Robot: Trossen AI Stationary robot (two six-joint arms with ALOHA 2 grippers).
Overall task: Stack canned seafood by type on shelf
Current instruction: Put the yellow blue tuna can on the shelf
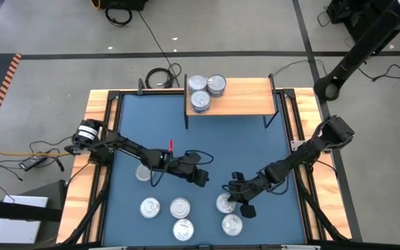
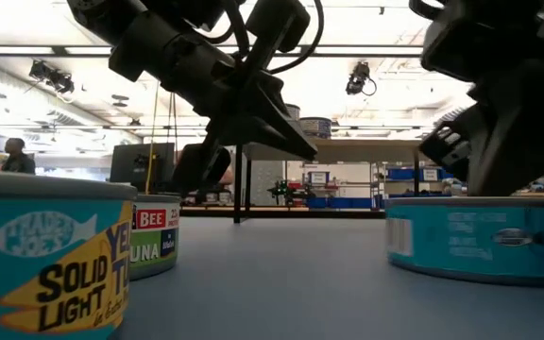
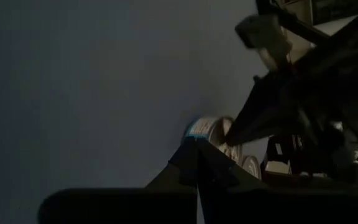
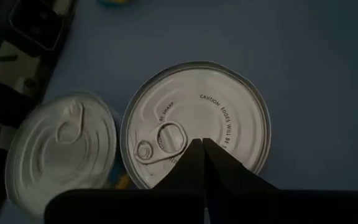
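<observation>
A: Where are the flat round silver-lidded seafood tins?

B: Three sit bunched at the left end of the small light-wood shelf on thin black legs, at the far edge of the blue table: one, one, one. Six more lie on the table, most of them near its front edge.

A: And the right gripper?

B: It hangs over the front-right tins, fingers pressed together, holding nothing. In its wrist view the shut fingers point down at a silver pull-tab tin, with another tin just beside it.

A: The left gripper?

B: Near the table's middle, above the surface, fingers also pressed together and empty. A tin lies beside that arm, partly under it.

A: Any labels?

B: In the low view, a teal "Solid Light" tin stands nearest.
</observation>
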